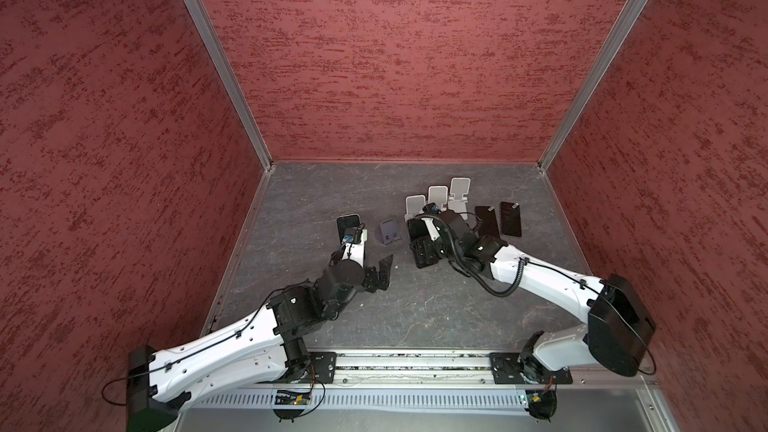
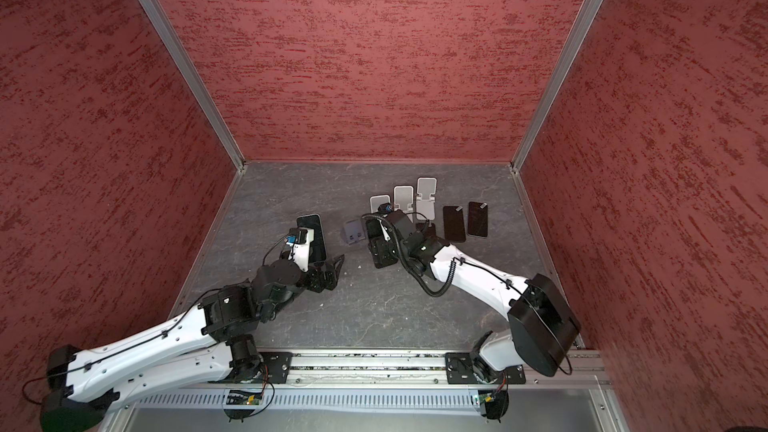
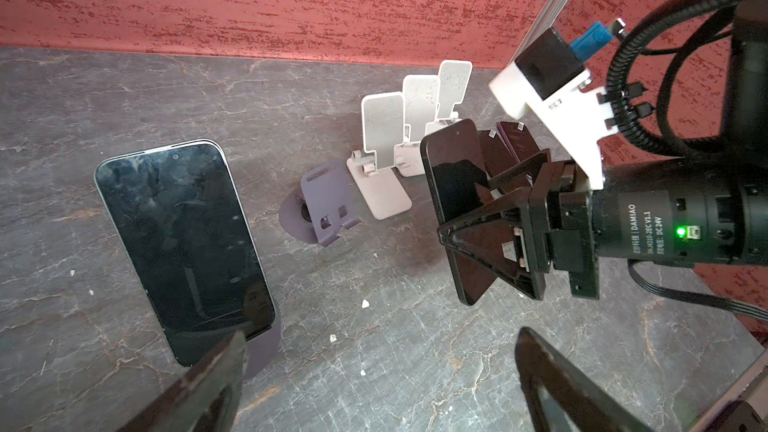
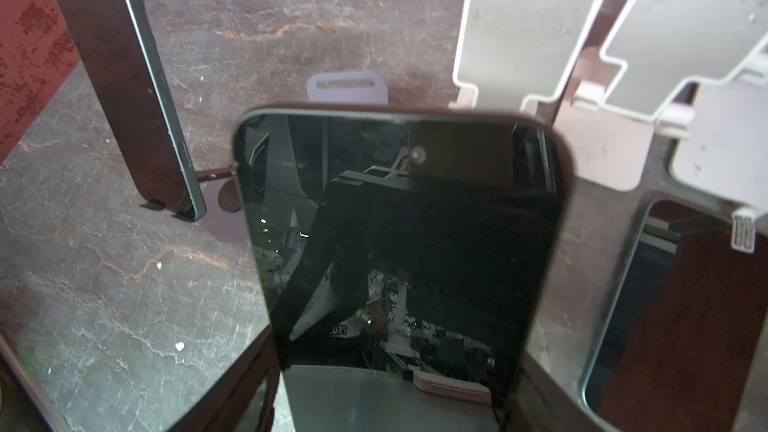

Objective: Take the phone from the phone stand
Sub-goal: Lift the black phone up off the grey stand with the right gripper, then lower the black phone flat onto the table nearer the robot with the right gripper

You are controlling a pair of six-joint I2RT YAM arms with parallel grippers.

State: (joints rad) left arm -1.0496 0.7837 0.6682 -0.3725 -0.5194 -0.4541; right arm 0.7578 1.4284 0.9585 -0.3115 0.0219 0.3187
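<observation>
R pincer is clamped on the side edges of the phone, clear of the empty purple stand and above the desk, L pincer wide apart: lower level near the laid phones, release only at contact.

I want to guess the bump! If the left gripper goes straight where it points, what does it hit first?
Probably the dark grey stone-patterned table, just short of the small empty purple plastic phone stand. The open left gripper tilts downward there, beside the black propped-up phone. Depth is unclear.
</observation>
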